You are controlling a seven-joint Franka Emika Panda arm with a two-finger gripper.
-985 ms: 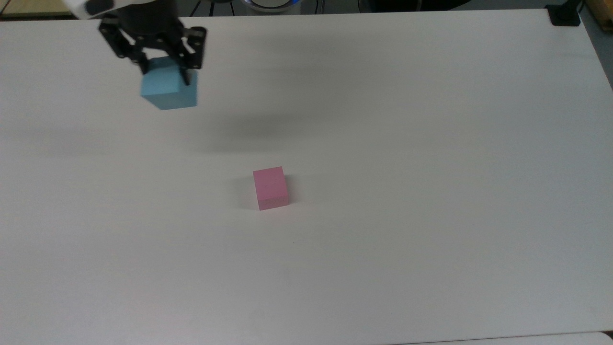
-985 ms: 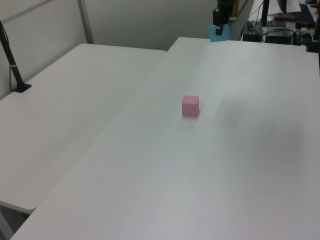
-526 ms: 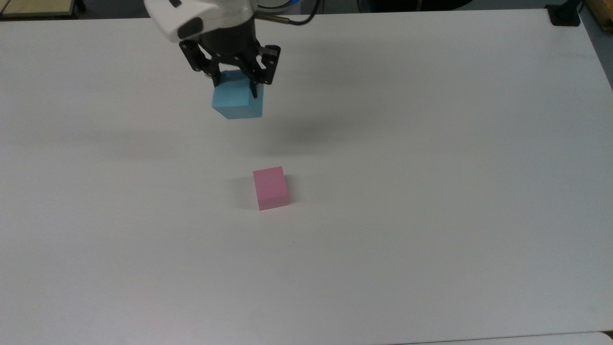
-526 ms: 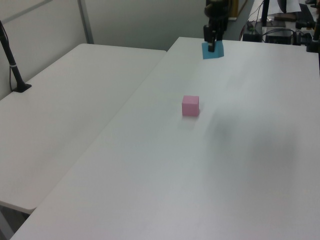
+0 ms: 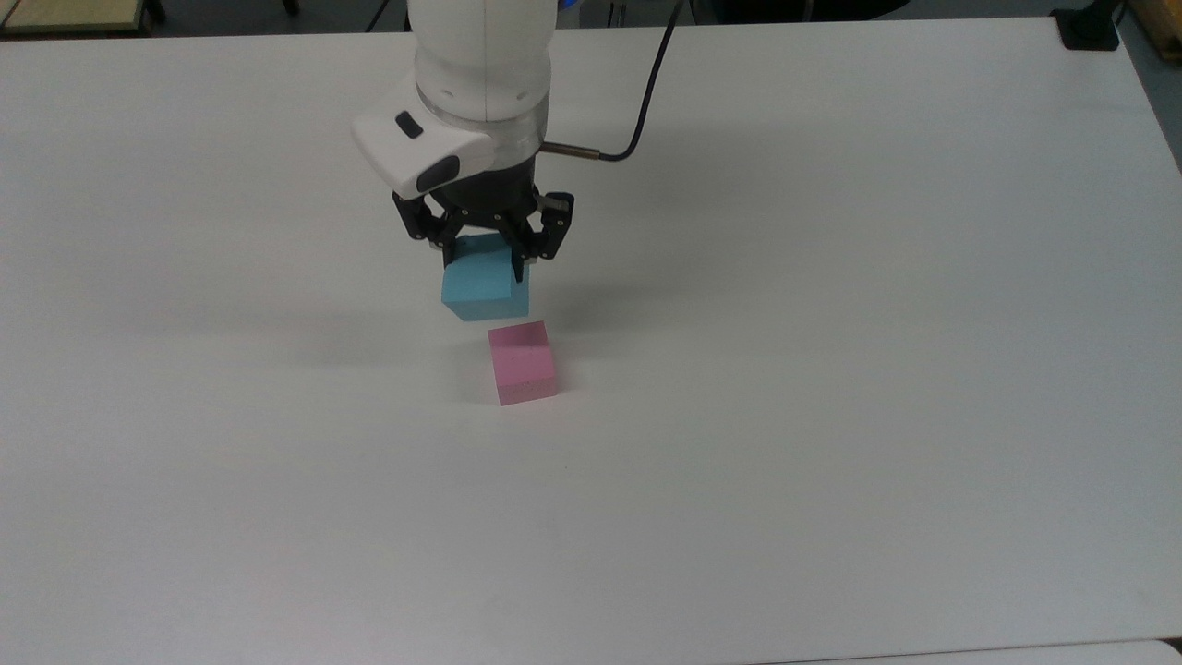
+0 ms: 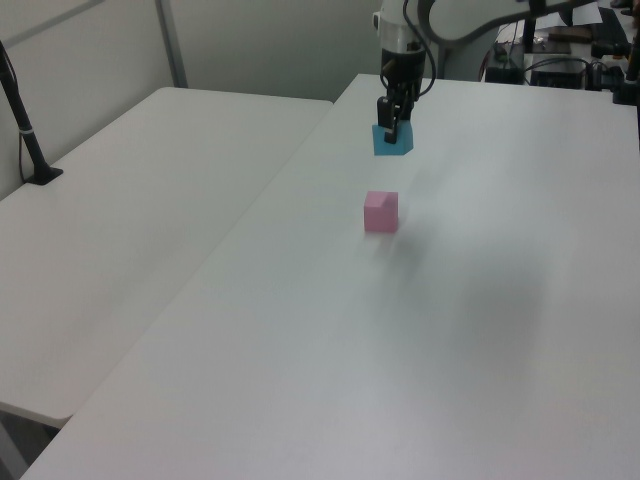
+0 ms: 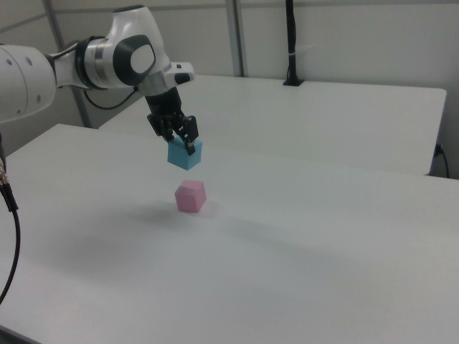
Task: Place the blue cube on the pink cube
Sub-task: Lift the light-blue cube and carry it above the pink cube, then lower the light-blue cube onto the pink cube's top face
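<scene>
Pincer (image 5: pixel 485 254) is clamped on your blue cube (image 5: pixel 484 287), one black finger on each of two opposite sides, with the cube held clear of the bench (image 5: pixel 831 369). Your pink cube (image 5: pixel 522 361) sits flat on the bench, apart from the blue one. In the right view the blue cube (image 7: pixel 185 153) hangs above the pink cube (image 7: pixel 191 196) and slightly toward the right view's left, with a visible gap between them. A black cable (image 5: pixel 646 102) runs from the arm's wrist.

Open white table (image 5: pixel 831 416) surrounds the pink cube (image 5: pixel 523 362) on every side, nothing standing near.
</scene>
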